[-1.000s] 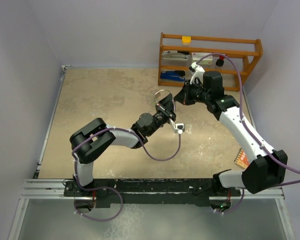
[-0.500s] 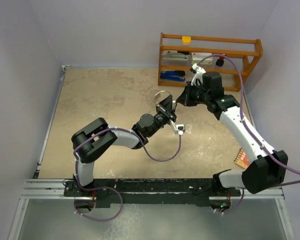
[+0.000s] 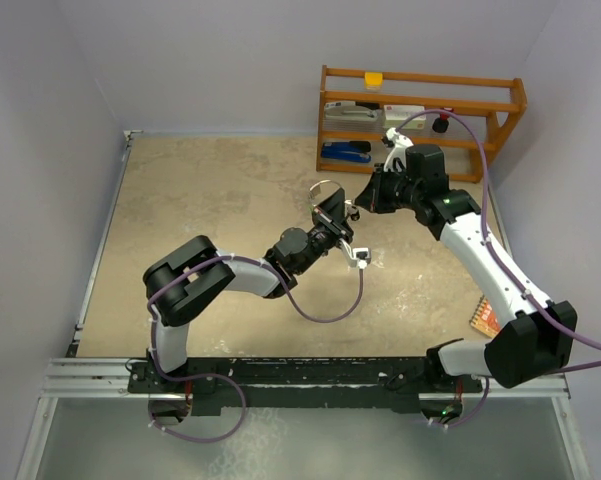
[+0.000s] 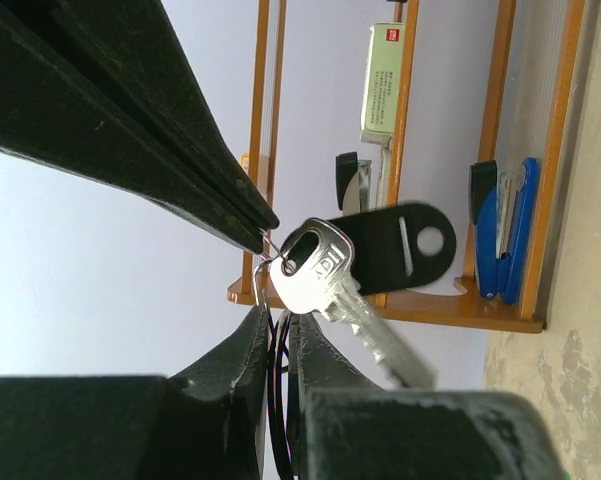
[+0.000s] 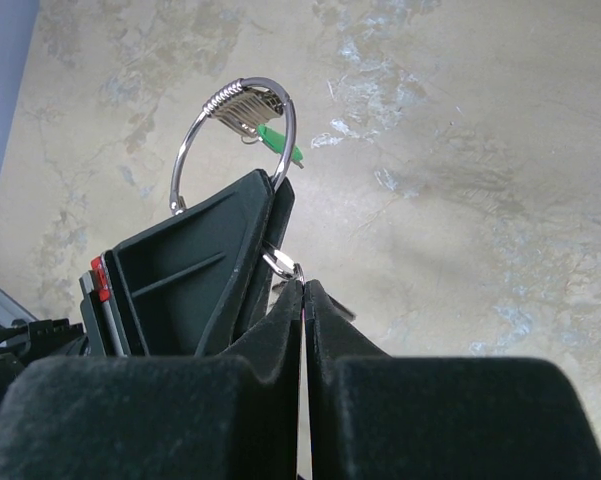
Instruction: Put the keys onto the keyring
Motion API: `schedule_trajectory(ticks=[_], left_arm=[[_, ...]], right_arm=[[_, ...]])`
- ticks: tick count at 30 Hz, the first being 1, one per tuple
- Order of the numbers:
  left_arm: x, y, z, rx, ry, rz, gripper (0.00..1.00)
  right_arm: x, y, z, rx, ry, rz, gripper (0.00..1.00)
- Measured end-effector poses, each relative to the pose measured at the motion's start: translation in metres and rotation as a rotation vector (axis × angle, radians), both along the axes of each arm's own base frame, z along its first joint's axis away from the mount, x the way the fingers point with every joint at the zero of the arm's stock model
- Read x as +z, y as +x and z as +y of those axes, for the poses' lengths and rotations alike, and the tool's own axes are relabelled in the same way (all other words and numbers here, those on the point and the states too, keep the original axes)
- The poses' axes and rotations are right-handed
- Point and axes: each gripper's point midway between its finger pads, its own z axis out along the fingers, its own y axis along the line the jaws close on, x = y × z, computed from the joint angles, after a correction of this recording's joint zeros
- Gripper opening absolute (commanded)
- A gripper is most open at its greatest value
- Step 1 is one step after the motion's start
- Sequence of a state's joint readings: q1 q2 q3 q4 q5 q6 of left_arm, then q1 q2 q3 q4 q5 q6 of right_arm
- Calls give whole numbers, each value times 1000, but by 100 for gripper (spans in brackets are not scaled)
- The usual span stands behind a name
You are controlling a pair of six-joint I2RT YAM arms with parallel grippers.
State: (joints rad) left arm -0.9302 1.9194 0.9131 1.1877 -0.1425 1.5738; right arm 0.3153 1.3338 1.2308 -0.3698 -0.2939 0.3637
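thin silver keyring [image 5: 186, 148], bunched silver keys [image 5: 242, 105], green key [image 5: 278, 143]

A wooden shelf [image 3: 420, 80] stands at the far right of the beige table [image 3: 210, 190]. It holds a yellow block [image 3: 374, 78], a white box [image 3: 405, 110] and a blue stapler [image 3: 342, 152]. An orange packet [image 3: 484, 318] lies at the table's right edge.

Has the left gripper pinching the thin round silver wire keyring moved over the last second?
No: the left gripper and keyring sit just where they were, below the left post of the orange wooden shelf.
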Motion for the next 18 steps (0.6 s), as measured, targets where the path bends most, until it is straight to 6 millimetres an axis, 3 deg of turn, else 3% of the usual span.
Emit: schedule_trajectory(ticks=[1, 4, 6, 10, 18], left_arm=[[0, 0, 0, 1, -1, 0, 0], [1, 0, 1, 4, -5, -1, 0], [3, 1, 1, 8, -11, -3, 0], [9, 2, 1, 12, -25, -13, 0], [9, 2, 0, -3, -66, 19, 0]], right_arm=[[0, 0, 0, 0, 0, 0, 24], [0, 1, -2, -14, -3, 2, 47], [0, 1, -4, -26, -6, 0, 53], [8, 0, -8, -39, -14, -29, 53], [31, -7, -13, 7, -37, -191, 39]])
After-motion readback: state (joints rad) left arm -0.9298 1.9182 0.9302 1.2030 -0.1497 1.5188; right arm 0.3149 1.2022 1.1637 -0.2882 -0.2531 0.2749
